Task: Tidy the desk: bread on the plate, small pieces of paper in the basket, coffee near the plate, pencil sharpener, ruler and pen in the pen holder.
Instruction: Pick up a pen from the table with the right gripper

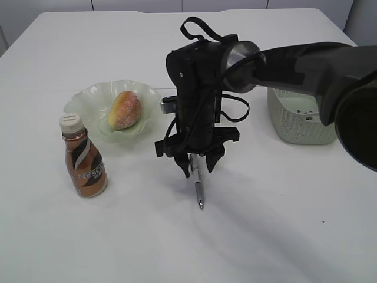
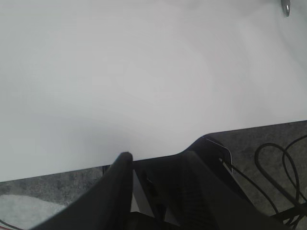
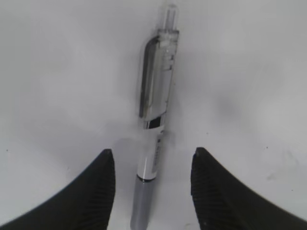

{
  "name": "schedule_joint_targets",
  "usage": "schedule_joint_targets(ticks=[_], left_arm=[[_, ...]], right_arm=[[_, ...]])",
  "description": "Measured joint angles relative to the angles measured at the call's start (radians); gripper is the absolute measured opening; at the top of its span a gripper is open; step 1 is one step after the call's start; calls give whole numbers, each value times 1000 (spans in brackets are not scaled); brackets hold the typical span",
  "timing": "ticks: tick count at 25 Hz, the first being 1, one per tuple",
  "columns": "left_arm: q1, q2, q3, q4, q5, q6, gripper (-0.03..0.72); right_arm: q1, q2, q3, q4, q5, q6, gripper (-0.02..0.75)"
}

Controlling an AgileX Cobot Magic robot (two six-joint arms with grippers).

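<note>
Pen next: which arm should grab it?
Right. The right gripper hangs directly over the pen, open fingers either side. The left gripper sits at the table's edge, away from it.

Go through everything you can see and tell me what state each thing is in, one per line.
Bread: on the plate.
Coffee bottle: upright, capped, beside the plate.
Pen: flat on the table, ungripped.
Right gripper: open, straddling the pen.
Left gripper: partly closed, empty.
Basket: upright; contents hidden.
</note>
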State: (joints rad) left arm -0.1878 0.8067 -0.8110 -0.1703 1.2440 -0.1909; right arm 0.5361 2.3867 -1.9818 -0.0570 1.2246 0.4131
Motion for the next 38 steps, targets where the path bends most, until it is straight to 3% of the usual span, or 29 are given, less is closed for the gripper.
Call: schedule_joint_targets(ticks=[29, 38], left_arm=[[0, 0, 0, 0, 0, 0, 254], [0, 0, 0, 0, 0, 0, 254]], right_arm=[[-21, 51, -12, 57, -2, 25, 401], [-21, 52, -12, 57, -2, 25, 228]])
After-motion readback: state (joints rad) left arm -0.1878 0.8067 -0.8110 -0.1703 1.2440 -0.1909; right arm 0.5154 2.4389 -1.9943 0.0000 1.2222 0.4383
